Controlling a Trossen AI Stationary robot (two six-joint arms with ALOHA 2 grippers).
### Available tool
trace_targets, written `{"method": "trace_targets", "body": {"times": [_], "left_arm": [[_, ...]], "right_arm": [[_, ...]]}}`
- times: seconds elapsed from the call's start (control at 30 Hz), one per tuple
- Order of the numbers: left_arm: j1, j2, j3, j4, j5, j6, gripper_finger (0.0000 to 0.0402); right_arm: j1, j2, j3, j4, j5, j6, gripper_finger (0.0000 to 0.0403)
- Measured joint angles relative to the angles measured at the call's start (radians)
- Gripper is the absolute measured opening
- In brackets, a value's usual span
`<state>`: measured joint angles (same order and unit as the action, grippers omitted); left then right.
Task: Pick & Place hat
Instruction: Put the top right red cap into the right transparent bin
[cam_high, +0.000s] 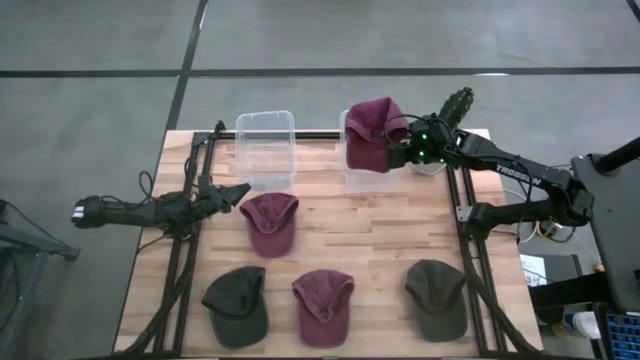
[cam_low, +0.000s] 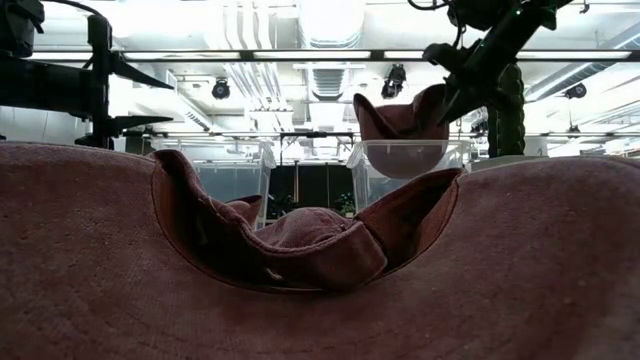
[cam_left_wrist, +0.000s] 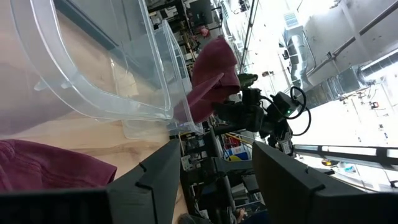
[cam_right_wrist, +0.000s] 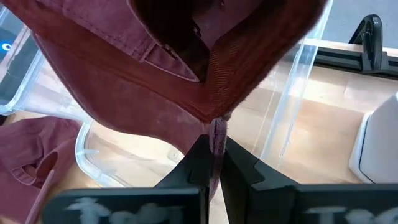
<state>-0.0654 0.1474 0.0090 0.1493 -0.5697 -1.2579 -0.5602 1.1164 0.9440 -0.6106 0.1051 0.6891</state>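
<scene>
While the right gripper pinches a maroon fabric cap, it hangs over the clear plastic bin at one o'clock.
Soft and light, it droops; the stiffer brim edge grips best. Left gripper, open and empty, waits at nine o'clock.

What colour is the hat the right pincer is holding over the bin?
Maroon hat, seen best in the high view.
</scene>
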Motion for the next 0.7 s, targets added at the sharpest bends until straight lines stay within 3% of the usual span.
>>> {"method": "trace_targets", "body": {"times": [0.7], "left_arm": [[0.000,0.000,0.000,0.000,0.000,0.000,0.0193]], "right_arm": [[0.000,0.000,-0.002,-0.009,-0.011,-0.001,0.0013]]}}
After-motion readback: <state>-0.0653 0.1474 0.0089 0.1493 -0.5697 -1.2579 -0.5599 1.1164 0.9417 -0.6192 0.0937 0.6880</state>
